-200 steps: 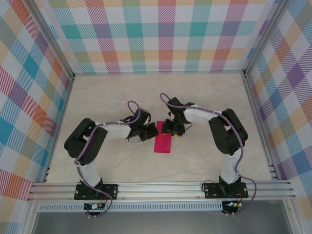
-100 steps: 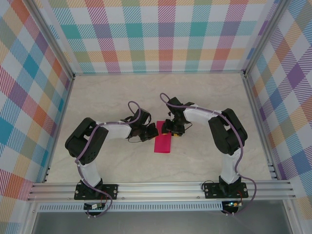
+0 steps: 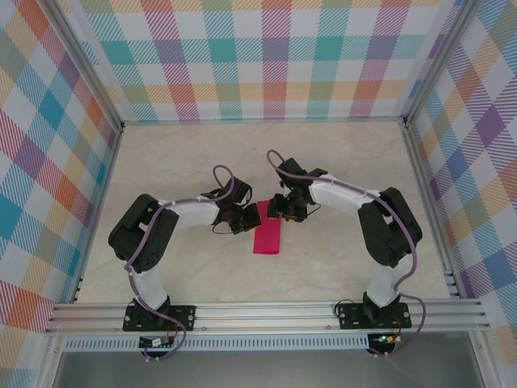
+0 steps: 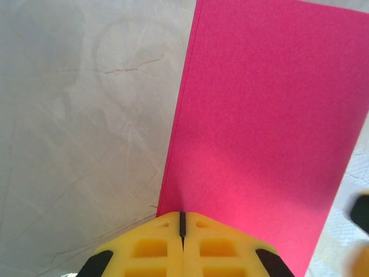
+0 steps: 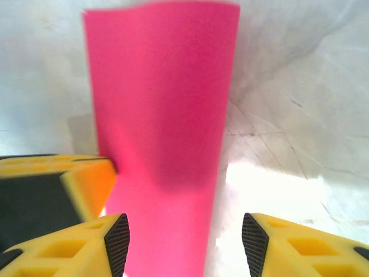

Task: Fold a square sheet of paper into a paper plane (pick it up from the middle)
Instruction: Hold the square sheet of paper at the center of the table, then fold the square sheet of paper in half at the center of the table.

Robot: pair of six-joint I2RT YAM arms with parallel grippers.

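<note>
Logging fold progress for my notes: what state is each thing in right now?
square sheet of paper: folded to a narrow strip, lying on the table.
left gripper: shut, pressed at the paper's edge.
right gripper: open, fingers astride the paper.

Enclosure seen from the top external view. A pale, marble-veined surface [image 3: 347,162] is closed in on three sides by pastel plaid walls: back wall [image 3: 266,56], left wall [image 3: 40,162] and right wall [image 3: 485,145]. Aluminium rails [image 3: 266,311] run along the near edge, and aluminium posts [image 3: 85,69] rise at the far corners. The lighting is bright and even.
</note>
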